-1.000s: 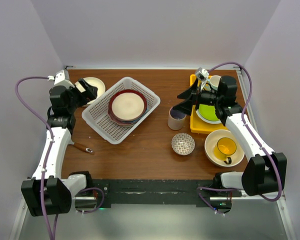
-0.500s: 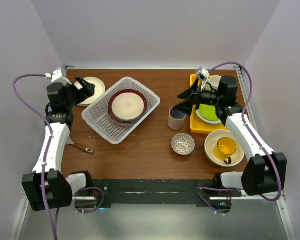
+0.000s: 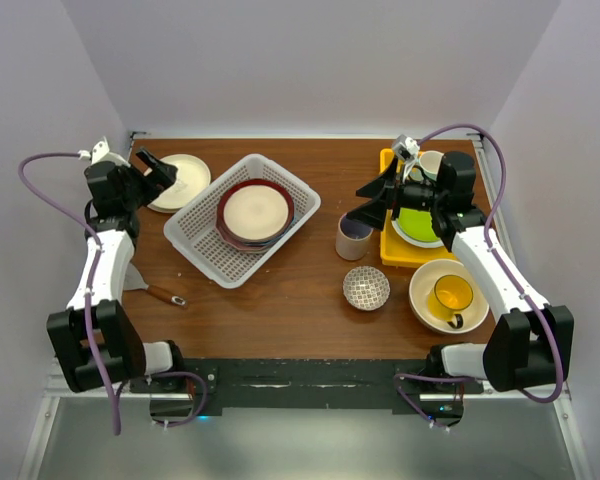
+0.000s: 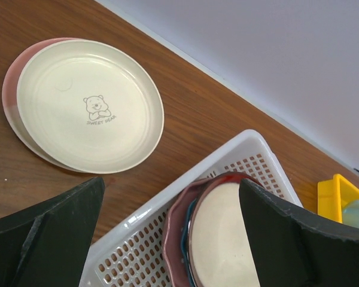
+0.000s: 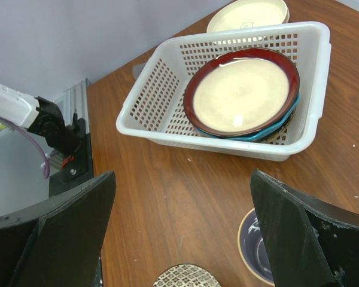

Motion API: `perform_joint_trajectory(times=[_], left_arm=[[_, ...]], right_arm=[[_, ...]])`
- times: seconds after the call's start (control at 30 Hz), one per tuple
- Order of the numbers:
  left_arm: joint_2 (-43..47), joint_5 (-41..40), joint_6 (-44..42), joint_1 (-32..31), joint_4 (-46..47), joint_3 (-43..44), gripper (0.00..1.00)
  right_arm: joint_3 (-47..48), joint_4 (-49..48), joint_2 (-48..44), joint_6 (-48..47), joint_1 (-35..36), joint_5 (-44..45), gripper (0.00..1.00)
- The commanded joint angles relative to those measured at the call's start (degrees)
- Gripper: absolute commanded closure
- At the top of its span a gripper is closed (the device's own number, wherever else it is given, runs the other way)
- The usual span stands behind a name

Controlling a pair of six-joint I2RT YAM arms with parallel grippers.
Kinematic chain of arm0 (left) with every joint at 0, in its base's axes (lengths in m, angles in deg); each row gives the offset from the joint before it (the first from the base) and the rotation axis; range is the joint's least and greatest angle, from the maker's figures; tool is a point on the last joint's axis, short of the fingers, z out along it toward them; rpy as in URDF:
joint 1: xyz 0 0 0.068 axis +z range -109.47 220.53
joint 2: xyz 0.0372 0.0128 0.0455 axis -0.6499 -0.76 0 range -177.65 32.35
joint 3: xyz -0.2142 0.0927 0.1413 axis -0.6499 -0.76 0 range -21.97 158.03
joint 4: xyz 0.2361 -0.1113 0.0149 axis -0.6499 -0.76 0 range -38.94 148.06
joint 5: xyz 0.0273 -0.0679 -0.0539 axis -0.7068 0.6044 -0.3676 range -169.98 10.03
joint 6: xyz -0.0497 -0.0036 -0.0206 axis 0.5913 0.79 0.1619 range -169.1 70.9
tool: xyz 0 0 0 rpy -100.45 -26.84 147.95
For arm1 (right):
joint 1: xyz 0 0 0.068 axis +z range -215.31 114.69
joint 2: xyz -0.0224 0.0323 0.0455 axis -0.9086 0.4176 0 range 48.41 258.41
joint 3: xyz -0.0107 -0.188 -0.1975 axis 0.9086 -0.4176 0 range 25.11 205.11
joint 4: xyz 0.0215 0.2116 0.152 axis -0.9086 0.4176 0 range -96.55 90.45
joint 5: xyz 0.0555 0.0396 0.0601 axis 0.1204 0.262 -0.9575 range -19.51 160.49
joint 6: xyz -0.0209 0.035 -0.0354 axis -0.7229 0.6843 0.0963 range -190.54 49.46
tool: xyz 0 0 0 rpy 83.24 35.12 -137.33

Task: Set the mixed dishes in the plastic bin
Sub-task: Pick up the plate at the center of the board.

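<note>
Hanging over the far left of the table (image 3: 300, 310) in the top view, the left gripper (image 3: 157, 165) has its jaws spread wide with nothing between them. A cream plate (image 3: 183, 181) lies just to its right, and the plastic bin (image 3: 202, 248) sits farther right and nearer the arm bases, holding a stack of plates (image 3: 255, 212). The right gripper (image 3: 356, 206) is spread just as wide and grips nothing. It hangs between the bin on its left and a yellow tray (image 3: 398, 256) behind it. A beige mug (image 3: 354, 238) stands just beneath its fingertips, and a small patterned bowl (image 3: 366, 288) sits nearer the bases. To the right of that bowl is a large cream bowl (image 3: 425, 283) with a yellow mug (image 3: 453, 294) inside.

From the left wrist, the fingers (image 4: 48, 239) stand far apart at the lower corners. Ahead and to the left, the cream plate, printed with a bear, rests on a pink plate (image 4: 9, 84). A corner of the bin lies straight ahead under the gap, with the stack inside it.

From the right wrist, the fingers (image 5: 54, 239) are likewise wide apart. The bin lies ahead, its top plate cream with a dark red rim and a blue one showing beneath. The beige mug sits close beside the right finger, and the small patterned bowl shows at the lower edge between the fingers.
</note>
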Motion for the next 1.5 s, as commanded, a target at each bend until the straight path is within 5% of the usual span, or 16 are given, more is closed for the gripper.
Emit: perform_joint_trajectory(times=[0.0,0.83,1.47], left_arm=[[-3.4,1.7,2.6,2.0,5.3,2.1,0.00],[-26.5,-3.0,1.1,7.0,5.1,9.9,0.08],[-32.2,-3.5,-0.3,7.7,3.5,12.8,0.12]], right_arm=[[0.3,-1.2,-2.0,-0.6,-0.3,-1.7,0.02],[0.2,-1.3,-1.5,-0.3,-0.6,-2.1,0.02],[0.3,-1.4,-1.1,-0.2,-0.8,-2.3,0.02]])
